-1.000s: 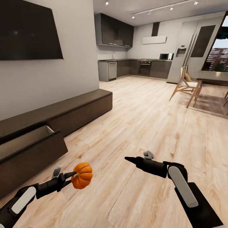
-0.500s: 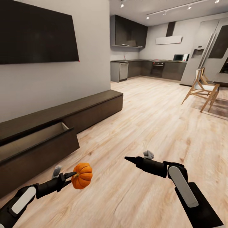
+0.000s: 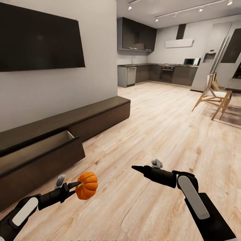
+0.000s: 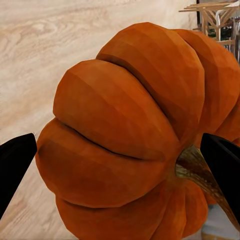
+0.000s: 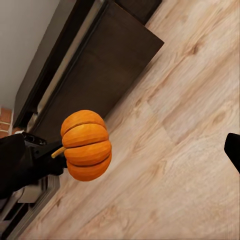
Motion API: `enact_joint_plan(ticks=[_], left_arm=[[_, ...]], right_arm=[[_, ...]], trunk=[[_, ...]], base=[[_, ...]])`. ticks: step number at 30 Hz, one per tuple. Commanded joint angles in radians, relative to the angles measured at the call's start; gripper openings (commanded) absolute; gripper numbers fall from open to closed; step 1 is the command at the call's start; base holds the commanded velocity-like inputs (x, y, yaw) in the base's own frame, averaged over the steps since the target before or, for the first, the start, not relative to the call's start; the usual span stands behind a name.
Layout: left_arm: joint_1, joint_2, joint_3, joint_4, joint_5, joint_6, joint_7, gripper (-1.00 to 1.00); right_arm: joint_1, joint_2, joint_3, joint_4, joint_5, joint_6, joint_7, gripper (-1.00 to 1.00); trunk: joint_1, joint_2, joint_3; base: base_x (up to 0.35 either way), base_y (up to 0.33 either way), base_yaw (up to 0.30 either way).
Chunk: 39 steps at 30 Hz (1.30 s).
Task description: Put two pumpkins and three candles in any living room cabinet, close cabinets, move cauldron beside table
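Pumpkin carried toward the open cabinet drawer

It is clamped in the left gripper; the view has swung left and steadied, the drawer now nearer; the right gripper looks wide open and empty.

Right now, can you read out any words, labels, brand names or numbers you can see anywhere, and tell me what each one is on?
No text can be read in any view.
Wall television: blank dark screen, no logo visible.
Microwave and oven in the kitchen: too small to show any markings.
Pumpkin in the left hand: plain orange, no label.
Cabinet: plain dark wood.
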Motion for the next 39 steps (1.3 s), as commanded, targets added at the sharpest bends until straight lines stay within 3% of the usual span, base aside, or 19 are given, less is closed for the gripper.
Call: enact_joint_plan(ticks=[1,4,10,39], left_arm=[[-0.001,0.001,-0.004,0.001,0.004,0.003,0.001,-1.0],[-0.001,0.0,-0.005,0.001,0.004,0.003,0.001,-1.0],[-0.002,0.002,-0.003,0.001,0.005,0.003,0.001,-1.0],[-0.002,0.001,0.0,0.006,0.006,0.001,-0.006,-1.0]], right_arm=[[-0.001,0.0,0.001,-0.001,0.007,0.002,0.003,1.0],[-0.001,0.003,0.001,0.0,0.008,0.002,-0.001,1.0],[-0.001,0.006,0.001,0.0,0.008,0.002,-0.002,1.0],[-0.001,0.008,0.004,-0.002,0.008,0.002,-0.004,1.0]], trunk=[[-0.004,0.007,0.002],[-0.016,0.028,0.012],[-0.016,0.028,0.012],[-0.016,0.028,0.012]], base=[[-0.191,0.0,0.161],[-0.246,0.0,0.225],[-0.107,0.0,0.267],[0.021,0.0,0.275]])
